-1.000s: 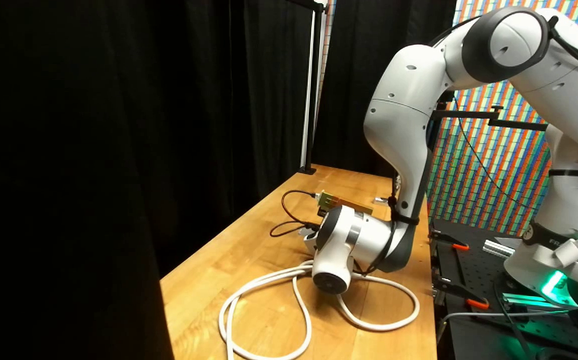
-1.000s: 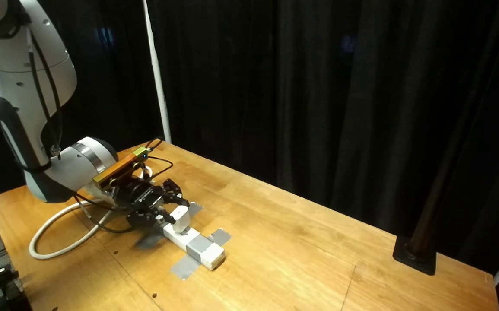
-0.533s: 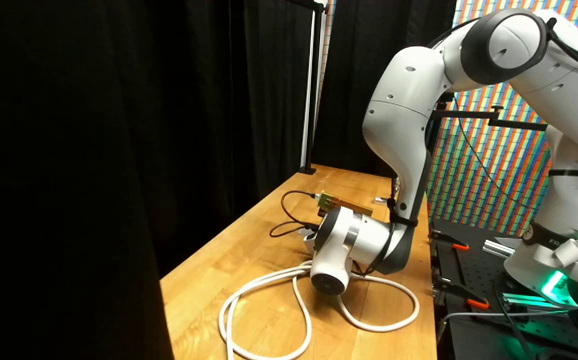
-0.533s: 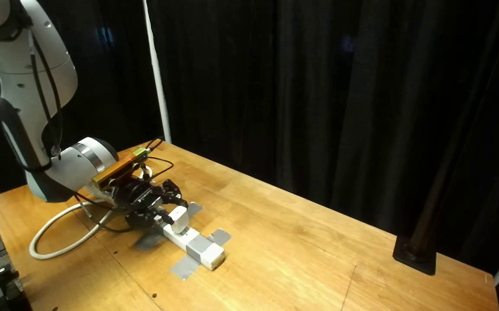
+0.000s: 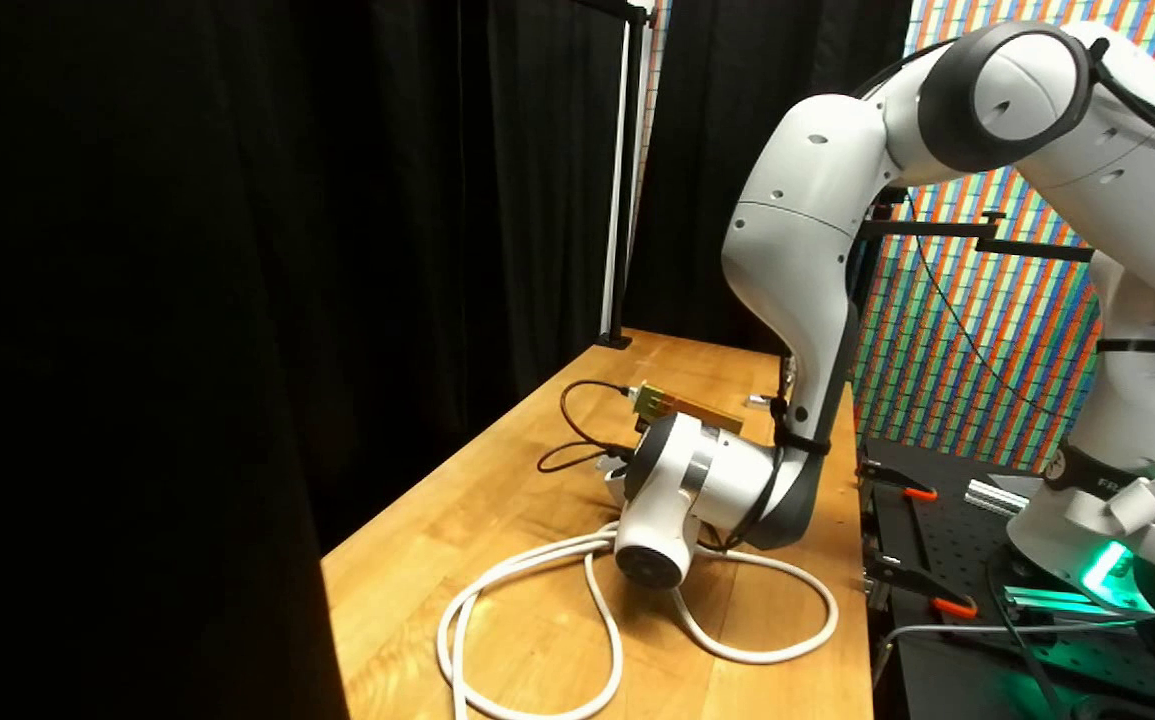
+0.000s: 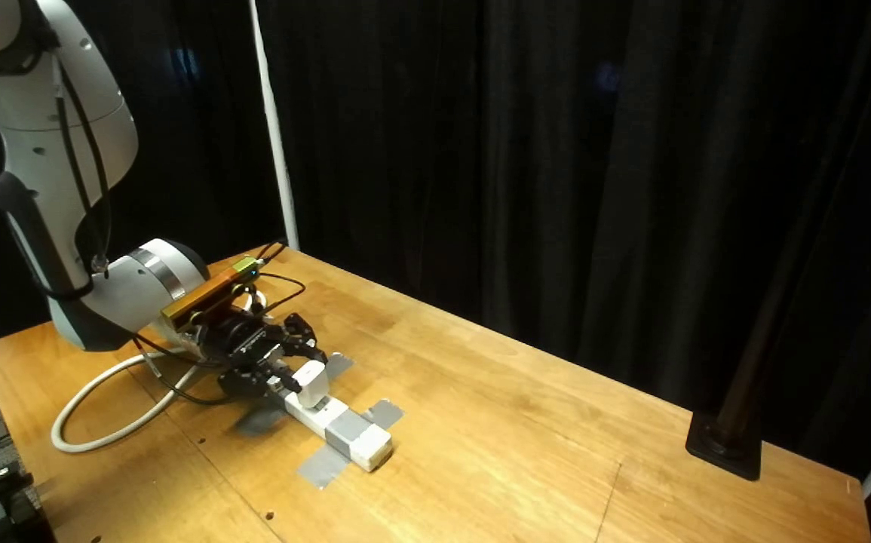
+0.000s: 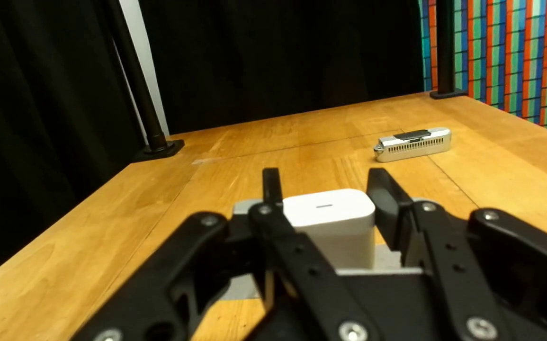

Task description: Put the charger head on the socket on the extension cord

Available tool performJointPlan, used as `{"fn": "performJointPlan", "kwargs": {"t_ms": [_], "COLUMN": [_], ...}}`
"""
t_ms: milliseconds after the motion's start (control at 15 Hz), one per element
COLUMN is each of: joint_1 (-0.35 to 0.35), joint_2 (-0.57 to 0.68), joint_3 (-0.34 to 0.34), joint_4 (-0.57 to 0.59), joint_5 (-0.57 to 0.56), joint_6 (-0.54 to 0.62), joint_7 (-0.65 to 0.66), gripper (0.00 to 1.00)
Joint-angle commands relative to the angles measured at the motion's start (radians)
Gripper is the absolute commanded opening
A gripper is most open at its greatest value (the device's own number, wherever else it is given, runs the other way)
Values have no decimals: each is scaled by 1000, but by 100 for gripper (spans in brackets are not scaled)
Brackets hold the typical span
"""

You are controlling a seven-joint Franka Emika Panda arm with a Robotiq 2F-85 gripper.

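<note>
Closely clamped: charger head (image 7: 339, 232) in gripper (image 7: 326, 192) at socket block (image 6: 327, 415)

Jaws grip the charger head, a black finger (image 7: 272, 187) against either side as the wrist view shows, w/ the white cube filling the gap b/w them. It sits out near the tips, its rounded top facing up & marked w/ a short slit; its lower part goes out of sight there, behind black gripper hardware. In an exterior view the charger head stands roughly upright, on or barely over the upper face of the socket block, but whether it's fully seated can't be told. The block lies flat on a wooden table (image 6: 525, 445), w/ grey tape (image 6: 324, 466) running across it & onto the wood on both sides. Extension cord (image 5: 618, 652), in both exterior views, lies in wide white loops on the same table, partly hidden by the robot arm (image 5: 802, 200), which bends low over the wood. A gold-coloured bar (image 6: 210, 290) is mounted above the gripper. Beyond the jaws in the wrist view, a silver gadget (image 7: 415, 144) w/ a slotted side lies well apart from the charger head, & black curtains (image 7: 278, 61) hang behind, near a multicoloured striped panel (image 7: 533, 57)
</note>
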Motion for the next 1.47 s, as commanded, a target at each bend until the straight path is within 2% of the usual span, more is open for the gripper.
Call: {"fn": "performJointPlan", "kwargs": {"t_ms": [0,933,1400], "joint_1": [-1,2,6], "joint_2": [47,77,82], "joint_3": [5,30,20], "joint_4": [49,102,107], "joint_5": [47,67,69], "joint_6": [-18,25,20], "joint_7": [-1,38,63], "gripper": [23,23,23]}}
